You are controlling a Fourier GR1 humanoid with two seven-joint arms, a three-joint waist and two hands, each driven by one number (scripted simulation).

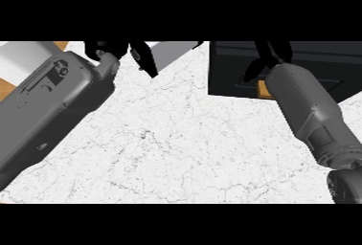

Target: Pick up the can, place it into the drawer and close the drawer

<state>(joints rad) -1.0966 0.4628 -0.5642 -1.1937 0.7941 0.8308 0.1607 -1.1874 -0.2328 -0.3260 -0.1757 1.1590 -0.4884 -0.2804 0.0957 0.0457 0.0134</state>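
Right hand (272, 52) over the dark drawer (233, 72), grip unclear; left hand (117, 50) relaxed

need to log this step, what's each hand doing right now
Left hand: fingers hang relaxed, open, holding nothing visible.
Right hand: over the black drawer, fingers mostly hidden by the forearm; cannot tell.

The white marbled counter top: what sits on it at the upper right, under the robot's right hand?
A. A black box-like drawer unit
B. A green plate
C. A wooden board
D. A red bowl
A: a black box-like drawer unit lies on the white marbled counter top, with the right hand over it.
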